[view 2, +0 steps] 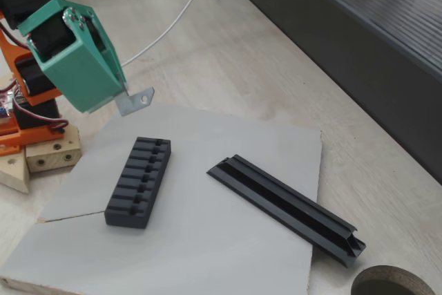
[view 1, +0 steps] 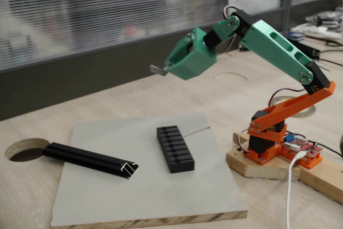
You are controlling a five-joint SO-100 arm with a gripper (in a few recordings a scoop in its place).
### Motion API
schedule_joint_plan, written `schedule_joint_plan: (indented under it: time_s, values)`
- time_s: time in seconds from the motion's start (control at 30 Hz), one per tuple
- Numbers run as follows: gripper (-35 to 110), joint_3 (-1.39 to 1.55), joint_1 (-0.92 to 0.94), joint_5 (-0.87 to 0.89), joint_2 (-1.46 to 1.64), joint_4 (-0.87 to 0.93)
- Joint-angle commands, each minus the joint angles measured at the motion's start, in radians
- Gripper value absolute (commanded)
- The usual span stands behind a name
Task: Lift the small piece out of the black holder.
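Note:
The black holder, a short slotted block, lies on the grey board. None of its slots shows anything inside. My green gripper hangs well above the board, over the holder's far end. It is shut on the small piece, a flat grey metal tab with a hole, which sticks out from the fingertips. The tab is clear of the holder.
A long black rail lies across the board beside the holder. A thin grey wire rests near the holder's far end. The wooden table has a round hole. The orange arm base stands beside the board.

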Motion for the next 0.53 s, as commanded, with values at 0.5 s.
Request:
schedule_joint_plan:
  time_s: [0.5]
  values:
    - [5,-0.017,0.005,0.009,0.072,0.000]
